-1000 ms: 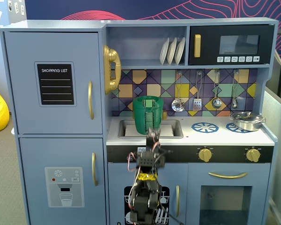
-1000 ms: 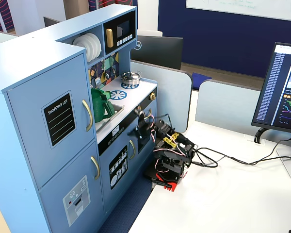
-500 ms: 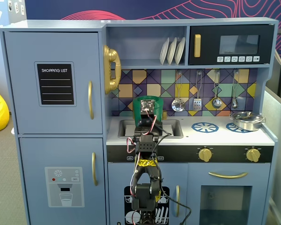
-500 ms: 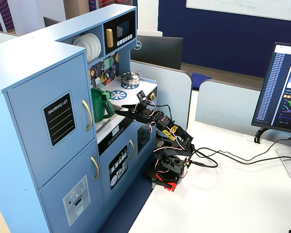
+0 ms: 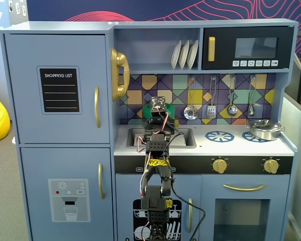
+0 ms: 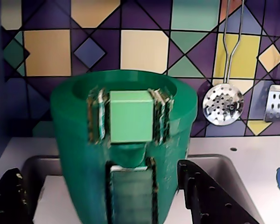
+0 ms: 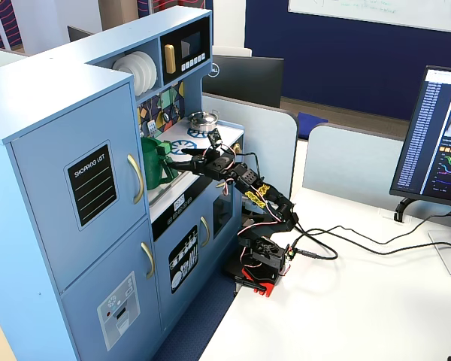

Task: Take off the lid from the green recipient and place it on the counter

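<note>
Green plastic lid (image 6: 126, 88) atop the bucket (image 6: 79, 163), frame centre, looks light, stiff, slippery; pinch its raised tab. Claw (image 6: 98, 196) spread open, empty.

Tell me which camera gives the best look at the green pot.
The wrist view: the green pot fills the frame, showing its rim and ribbed front strip, with the pincer open around its base. In a fixed view the arm hides nearly all of it. In a fixed view from the side it is small and partly hidden.
</note>
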Robot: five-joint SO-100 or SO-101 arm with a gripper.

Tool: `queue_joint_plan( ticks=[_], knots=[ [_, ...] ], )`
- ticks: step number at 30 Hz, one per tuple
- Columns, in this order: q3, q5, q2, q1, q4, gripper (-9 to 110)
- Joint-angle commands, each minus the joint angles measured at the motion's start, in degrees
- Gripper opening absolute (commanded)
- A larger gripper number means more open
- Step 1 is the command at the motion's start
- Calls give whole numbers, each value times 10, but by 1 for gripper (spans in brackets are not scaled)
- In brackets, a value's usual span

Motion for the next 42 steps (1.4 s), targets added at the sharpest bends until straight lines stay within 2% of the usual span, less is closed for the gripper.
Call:
queue_joint_plan(
  ticks=[1, 36, 40, 42],
  knots=[
    [-60, 4, -32, 14, -25, 37],
    [-195, -19, -214, -9, -77, 31],
    [-204, -22, -221, -11, -77, 28],
    [-207, -28, -221, -15, -77, 22]
  ],
)
